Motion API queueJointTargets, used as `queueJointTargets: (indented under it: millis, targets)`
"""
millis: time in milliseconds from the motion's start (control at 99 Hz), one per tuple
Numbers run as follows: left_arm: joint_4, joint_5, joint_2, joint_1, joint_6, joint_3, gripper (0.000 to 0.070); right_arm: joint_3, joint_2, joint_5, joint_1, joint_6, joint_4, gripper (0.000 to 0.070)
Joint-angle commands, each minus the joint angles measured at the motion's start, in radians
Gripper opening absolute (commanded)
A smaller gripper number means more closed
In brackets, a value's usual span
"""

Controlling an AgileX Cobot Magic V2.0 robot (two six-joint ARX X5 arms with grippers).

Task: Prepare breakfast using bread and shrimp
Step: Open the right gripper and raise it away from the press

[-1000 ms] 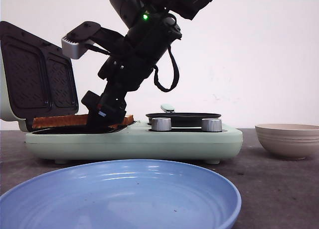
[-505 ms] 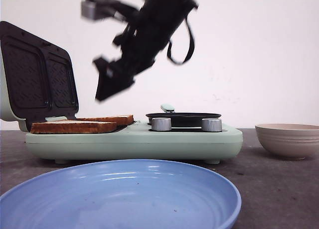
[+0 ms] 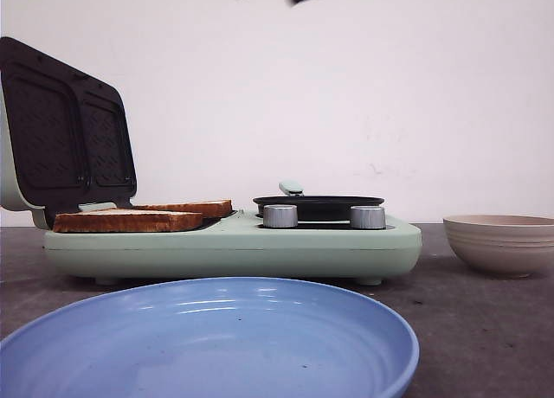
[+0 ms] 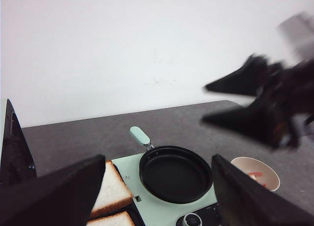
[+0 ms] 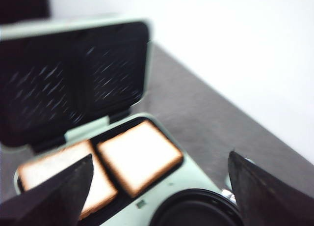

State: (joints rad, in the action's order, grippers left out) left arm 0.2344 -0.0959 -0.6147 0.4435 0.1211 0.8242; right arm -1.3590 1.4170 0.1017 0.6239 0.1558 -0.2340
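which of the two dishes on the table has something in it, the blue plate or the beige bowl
The beige bowl, right of the green breakfast maker: the left wrist view shows small orange-pink shrimp inside. The blue plate in front holds nothing.

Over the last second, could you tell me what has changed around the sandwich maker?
The arm that reached down at the bread has lifted up, almost out of the front view, leaving both slices flat on the open sandwich maker. Both grippers are open and empty. The pan, beige bowl and blue plate stayed put.
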Motion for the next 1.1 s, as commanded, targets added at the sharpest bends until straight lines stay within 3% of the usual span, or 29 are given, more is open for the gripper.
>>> queueJointTargets:
  millis: [0,51,172,303,535,869,1091]
  targets:
    - [-0.014,0.002,-0.004,0.006,-0.008,0.005,0.0394,-0.024,-0.021,-0.001,-0.012,-0.076,-0.031,0.0546]
    - [-0.011,0.002,-0.004,0.006,-0.008,0.005,0.0393,-0.024,-0.053,-0.001,-0.032,-0.079,-0.071,0.0541]
    - [0.006,0.002,-0.004,0.006,-0.008,0.005,0.0393,-0.023,-0.12,0.003,-0.076,-0.097,-0.177,0.0456]
    - [0.034,0.002,-0.004,0.006,-0.009,0.005,0.0393,-0.006,-0.192,0.009,-0.112,-0.096,-0.265,0.0455]
    - [0.06,0.003,-0.006,0.006,-0.031,0.005,0.0393,0.203,-0.374,0.048,-0.165,-0.108,-0.212,0.0451]
    - [0.058,0.002,-0.005,0.006,-0.03,0.005,0.0393,0.668,-0.711,0.048,-0.229,-0.286,-0.049,0.0451]
    - [0.058,0.002,-0.005,0.006,-0.03,0.005,0.0393,0.84,-0.87,0.048,-0.229,-0.366,-0.071,0.0451]
